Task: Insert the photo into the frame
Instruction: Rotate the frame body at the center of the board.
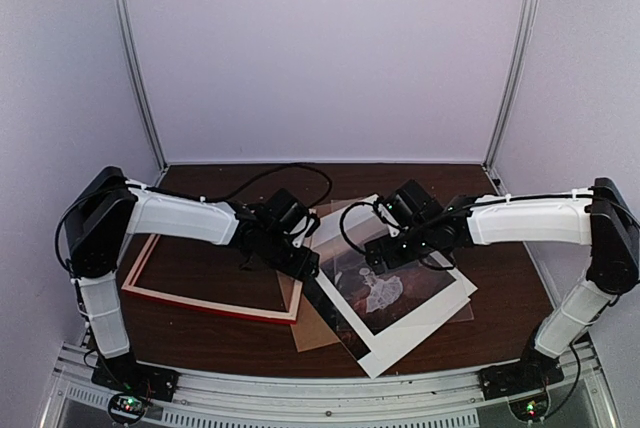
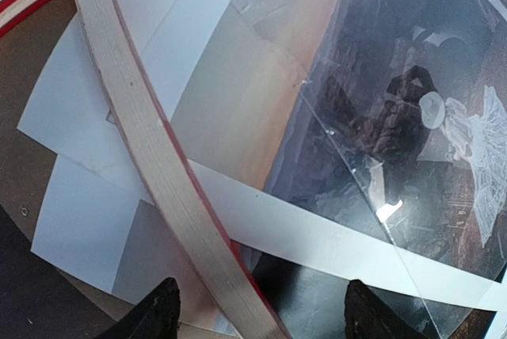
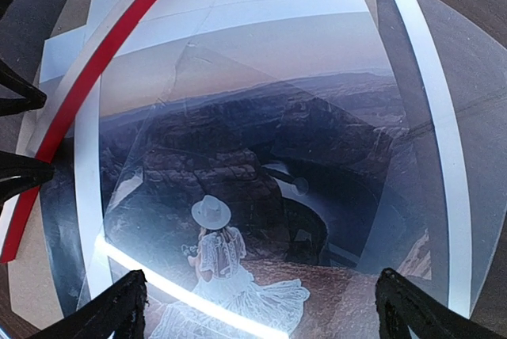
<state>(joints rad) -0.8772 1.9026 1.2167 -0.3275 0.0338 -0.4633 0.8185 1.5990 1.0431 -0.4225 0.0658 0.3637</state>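
The frame (image 1: 205,300), red on its edge and pale wood on the side facing up, lies at the left of the table. Its right rail (image 2: 150,157) crosses over the photo's corner. The photo (image 1: 400,293) shows a white-dressed figure (image 3: 226,276) in a dark canyon, with white margins, and lies at centre right. My left gripper (image 1: 298,264) is open and straddles the frame's rail, which touches neither finger (image 2: 158,314). My right gripper (image 1: 376,254) hovers open over the photo's middle with nothing between its fingers (image 3: 119,307).
A clear sheet (image 3: 475,141) lies skewed over the photo and throws glare. A plain brown backing board (image 1: 318,331) sticks out from under the frame and photo. Enclosure walls stand close on three sides. Black cables (image 1: 290,173) loop behind the wrists.
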